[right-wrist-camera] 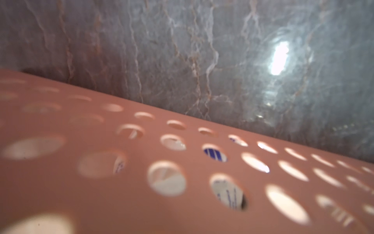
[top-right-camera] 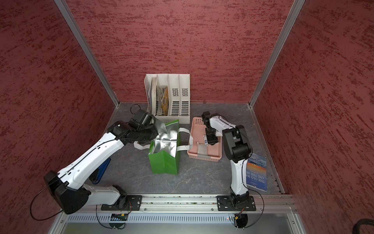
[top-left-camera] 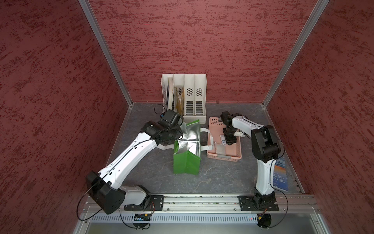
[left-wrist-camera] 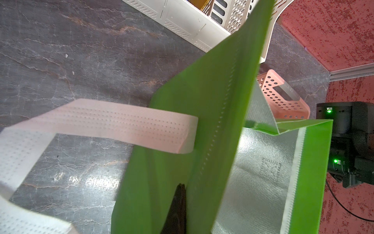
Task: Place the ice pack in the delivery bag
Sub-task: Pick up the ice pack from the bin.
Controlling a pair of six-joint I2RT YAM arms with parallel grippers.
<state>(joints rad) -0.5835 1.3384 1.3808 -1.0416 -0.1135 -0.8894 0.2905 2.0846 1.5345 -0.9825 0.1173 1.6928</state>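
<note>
While working out from the near rail, hits book (top-left-camera: 280, 176) first: flat on table (top-left-camera: 212, 178) beside right arm's base, cover up, title upside down in both top views. Opposite, by left arm: blue item (top-right-camera: 103, 168), mostly hidden under the arm, cannot tell what.

Mid-table: bag (top-left-camera: 187, 162), green, standing upright, mouth open, silver lining showing. Just right of bag: basket (top-left-camera: 224, 158), pink, perforated walls. White strap (top-left-camera: 209, 134) loops from bag's right side across basket's left rim. Second strap (left-wrist-camera: 113, 125) runs off bag's left side, under left arm.

Inside basket, nearer end: pale packet (top-left-camera: 219, 150). Just behind it: ice pack (top-left-camera: 223, 139), white with blue print, lying in basket, not in bag.

Right gripper (top-left-camera: 228, 142): points down into basket, tips at ice pack. Fingers hidden in both top views, so cannot tell whether spread or pinching. Right wrist view: blurred, looks through basket's holes at white-and-blue print, table beyond.

Left gripper (left-wrist-camera: 183, 202): at bag's far-left rim, fingers pressed together on the green wall. Shows one dark finger (left-wrist-camera: 178, 208) outside the fabric, other hidden behind it.

Farthest, against back wall: white file rack (top-left-camera: 190, 95), four slots, papers in the left two.
</note>
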